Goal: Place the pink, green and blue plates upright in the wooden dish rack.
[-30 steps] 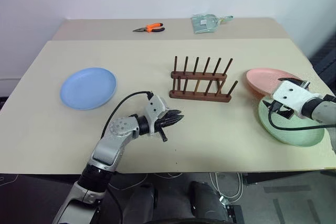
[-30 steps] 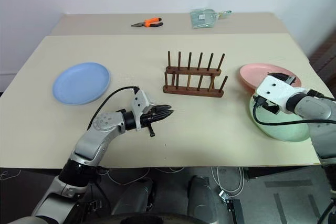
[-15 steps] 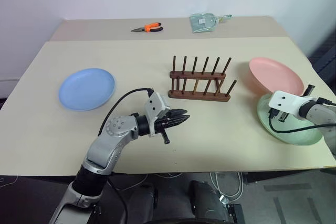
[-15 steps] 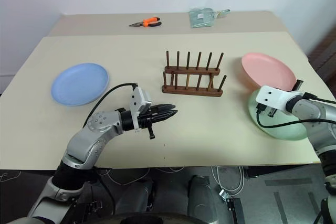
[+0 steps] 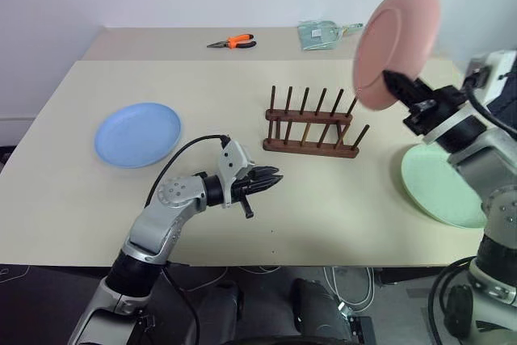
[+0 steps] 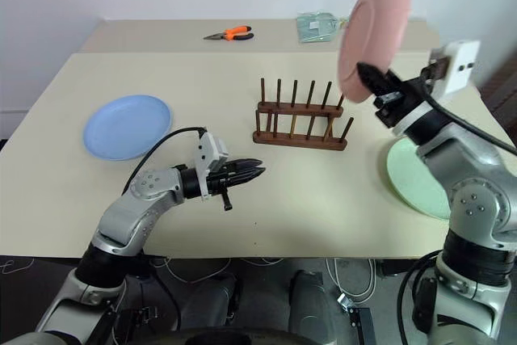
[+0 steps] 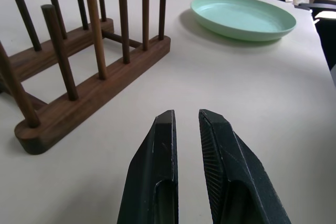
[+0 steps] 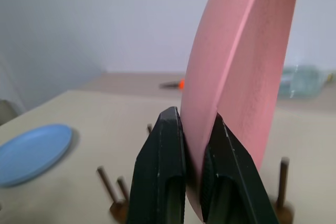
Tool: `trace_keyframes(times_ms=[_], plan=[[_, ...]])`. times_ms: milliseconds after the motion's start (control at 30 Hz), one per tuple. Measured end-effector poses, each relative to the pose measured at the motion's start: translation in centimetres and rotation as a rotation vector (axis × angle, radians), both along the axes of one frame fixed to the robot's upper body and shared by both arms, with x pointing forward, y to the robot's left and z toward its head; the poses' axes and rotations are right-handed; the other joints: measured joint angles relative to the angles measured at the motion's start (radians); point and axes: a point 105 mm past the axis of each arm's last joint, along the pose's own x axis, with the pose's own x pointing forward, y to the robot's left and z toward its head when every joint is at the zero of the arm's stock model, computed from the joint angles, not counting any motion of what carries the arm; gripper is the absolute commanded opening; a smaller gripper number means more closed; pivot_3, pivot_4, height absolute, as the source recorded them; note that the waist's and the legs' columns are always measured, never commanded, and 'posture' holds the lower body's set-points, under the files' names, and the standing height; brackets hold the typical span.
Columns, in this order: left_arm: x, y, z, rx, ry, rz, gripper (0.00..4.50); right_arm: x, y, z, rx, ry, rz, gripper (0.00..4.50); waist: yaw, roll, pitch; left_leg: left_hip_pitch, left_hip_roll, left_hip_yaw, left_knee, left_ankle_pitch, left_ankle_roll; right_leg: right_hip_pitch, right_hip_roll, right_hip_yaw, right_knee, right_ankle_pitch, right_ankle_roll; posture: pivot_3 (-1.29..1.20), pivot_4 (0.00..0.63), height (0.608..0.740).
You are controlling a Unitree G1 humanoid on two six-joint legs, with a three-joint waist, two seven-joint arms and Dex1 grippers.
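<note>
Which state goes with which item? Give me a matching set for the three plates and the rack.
Items:
1 pink plate
2 green plate
3 blue plate
4 wooden dish rack

States:
A flat on the table, robot's left
B no plates in it
C held upright in the right gripper
D flat on the table, robot's right

Pairs: 1-C, 2-D, 3-A, 4-B

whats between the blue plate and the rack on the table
In the left eye view, bare tabletop lies between the blue plate and the rack. The left pincer hovers nearer the robot, off that line.
</note>
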Motion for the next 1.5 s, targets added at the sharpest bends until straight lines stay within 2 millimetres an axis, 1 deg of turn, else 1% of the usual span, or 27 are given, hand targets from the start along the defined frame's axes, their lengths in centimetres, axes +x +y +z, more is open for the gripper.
trace_keyframes(times_ms=[233,333,400,467,533,567,633,667,700,733,767,833,900,967,1067,1167,1233,1300,1333,1433,1500], plan=[[0.0,0.1,-0.1,0.000,0.002,0.003,0.67,0.1,0.0,-1.4,-0.003,0.095,0.003,0.04,-0.003,0.000,0.000,0.000,0.001,0.001,-0.001,0.000,0.000,-0.001,0.001,0.000,0.001,0.000,0.000,0.00,0.150,0.740],[-0.1,0.1,-0.2,0.002,0.004,0.005,0.67,0.3,0.0,-2.1,0.006,0.136,0.006,1.18,-0.003,0.000,0.000,0.000,0.001,0.001,-0.001,0.000,0.000,-0.001,0.001,0.000,0.001,0.000,0.000,0.00,0.150,0.740],[-0.1,0.2,-0.3,0.005,0.005,0.008,0.67,0.6,-0.3,-2.5,0.002,0.152,-0.009,2.10,-0.003,0.000,0.000,0.000,0.000,0.001,-0.001,0.000,0.000,-0.001,0.001,0.000,0.001,0.000,0.000,0.00,0.150,0.740],[-0.1,0.3,-0.4,0.011,0.006,0.011,0.67,0.9,-0.6,-2.4,-0.028,0.135,-0.040,3.07,-0.003,0.001,0.000,0.000,0.000,0.001,-0.001,0.000,0.000,-0.001,0.001,0.000,0.001,0.000,0.000,0.00,0.150,0.740],[-0.1,0.3,-0.5,0.012,0.004,0.010,0.67,1.2,-1.7,-1.6,-0.033,0.090,-0.097,3.07,-0.001,0.001,0.000,0.000,0.000,0.001,-0.001,0.000,0.000,-0.001,0.001,0.000,0.001,0.000,0.000,0.00,0.150,0.740],[-0.1,0.2,-0.4,0.011,0.000,0.009,0.67,1.2,-2.8,-1.4,-0.041,0.082,-0.136,3.07,0.001,0.001,0.000,0.000,0.000,0.001,0.000,0.000,0.000,-0.001,0.001,0.000,0.001,0.000,0.000,0.00,0.150,0.740],[-0.2,0.1,-0.5,0.013,-0.005,0.004,0.67,0.9,-6.1,-1.7,-0.091,0.105,-0.248,3.07,0.009,0.000,0.000,-0.001,0.000,0.001,0.000,0.000,0.000,0.000,0.000,0.000,-0.001,0.000,0.001,0.00,0.150,0.740],[-0.3,0.0,-0.6,0.019,-0.005,-0.001,0.67,0.2,-8.2,-2.4,-0.119,0.139,-0.309,3.07,0.015,0.000,0.000,-0.001,0.000,0.001,0.000,-0.001,0.001,0.000,0.000,0.000,-0.001,0.000,0.001,0.00,0.150,0.740],[-0.3,-0.1,-0.7,0.023,-0.003,-0.008,0.67,-0.4,-9.4,-3.4,-0.149,0.177,-0.344,3.07,0.016,0.000,0.000,0.000,0.000,0.002,0.000,-0.001,0.001,0.000,0.000,0.000,-0.001,-0.001,0.001,0.00,0.150,0.740],[-0.4,-0.3,-0.7,0.024,-0.002,-0.020,0.67,-1.3,-10.4,-5.0,-0.222,0.239,-0.361,3.07,0.018,0.000,0.000,0.000,0.000,0.002,-0.001,-0.001,0.002,0.000,0.000,0.000,-0.001,-0.001,0.001,0.00,0.150,0.740],[-0.5,-0.4,-0.8,0.026,0.000,-0.029,0.67,-2.1,-10.8,-6.7,-0.294,0.301,-0.359,3.07,0.018,0.000,0.000,0.000,0.000,0.002,-0.001,-0.001,0.002,-0.001,0.000,0.000,0.000,-0.001,0.001,0.00,0.150,0.740],[-0.4,-0.5,-1.0,0.028,0.002,-0.042,0.67,-3.7,-10.3,-10.0,-0.453,0.416,-0.300,3.07,0.010,0.002,-0.001,0.001,0.001,0.004,-0.001,-0.001,0.002,-0.001,0.000,0.000,0.000,-0.003,0.004,0.00,0.150,0.740],[-0.4,-0.6,-1.1,0.031,0.007,-0.055,0.67,-4.7,-9.0,-12.3,-0.557,0.467,-0.231,3.07,-0.006,0.002,-0.001,0.001,0.001,0.004,-0.001,-0.001,0.002,-0.001,0.000,0.001,0.001,-0.003,0.004,0.00,0.150,0.740],[-0.4,-0.9,-1.2,0.036,0.004,-0.071,0.67,-5.2,-7.9,-13.6,-0.623,0.488,-0.190,3.07,-0.013,0.002,-0.001,0.001,0.002,0.005,0.000,-0.001,0.002,0.000,0.000,0.001,0.001,-0.003,0.004,0.00,0.150,0.740],[-0.5,-1.3,-1.3,0.040,0.005,-0.097,0.67,-5.2,-7.6,-14.8,-0.712,0.503,-0.206,3.07,-0.008,0.002,-0.001,0.001,0.001,0.005,0.000,-0.001,0.002,-0.001,0.000,0.001,0.000,-0.003,0.004,0.00,0.150,0.740],[-0.5,-1.3,-1.4,0.045,0.002,-0.101,0.67,-5.2,-8.0,-15.9,-0.786,0.523,-0.238,2.24,-0.001,0.002,-0.001,0.000,0.001,0.004,0.000,-0.001,0.002,-0.001,0.000,0.001,0.000,-0.003,0.004,0.00,0.150,0.740],[-0.5,-1.2,-1.4,0.051,-0.001,-0.102,0.67,-5.0,-8.2,-16.0,-0.836,0.508,-0.257,1.22,0.002,0.001,-0.001,0.000,0.001,0.004,0.001,-0.001,0.002,-0.001,-0.001,0.001,-0.001,-0.003,0.004,0.00,0.150,0.740],[-0.5,-1.1,-1.4,0.056,-0.001,-0.104,0.67,-4.9,-8.8,-16.0,-0.861,0.508,-0.290,0.19,0.003,0.001,-0.001,0.000,0.000,0.004,0.001,-0.001,0.002,0.000,-0.001,0.001,-0.001,-0.003,0.004,0.00,0.150,0.740],[-0.5,-1.1,-1.5,0.058,0.000,-0.103,0.67,-4.7,-9.0,-15.7,-0.868,0.492,-0.307,0.05,0.001,0.001,-0.001,0.000,0.001,0.004,0.001,-0.001,0.002,0.000,-0.001,0.001,-0.001,-0.003,0.004,0.00,0.150,0.740],[-0.6,-1.1,-1.5,0.059,0.000,-0.105,0.67,-4.2,-9.3,-14.9,-0.861,0.466,-0.336,0.05,-0.002,0.000,-0.001,0.001,0.001,0.004,0.000,-0.001,0.002,0.000,0.000,0.001,0.000,-0.003,0.004,0.00,0.150,0.740],[-0.6,-1.0,-1.6,0.062,0.001,-0.102,0.67,-3.7,-9.3,-14.1,-0.804,0.436,-0.364,0.05,-0.002,0.001,0.000,0.000,0.001,0.004,0.000,-0.001,0.002,-0.001,0.000,0.001,0.000,-0.003,0.004,0.00,0.150,0.740]])
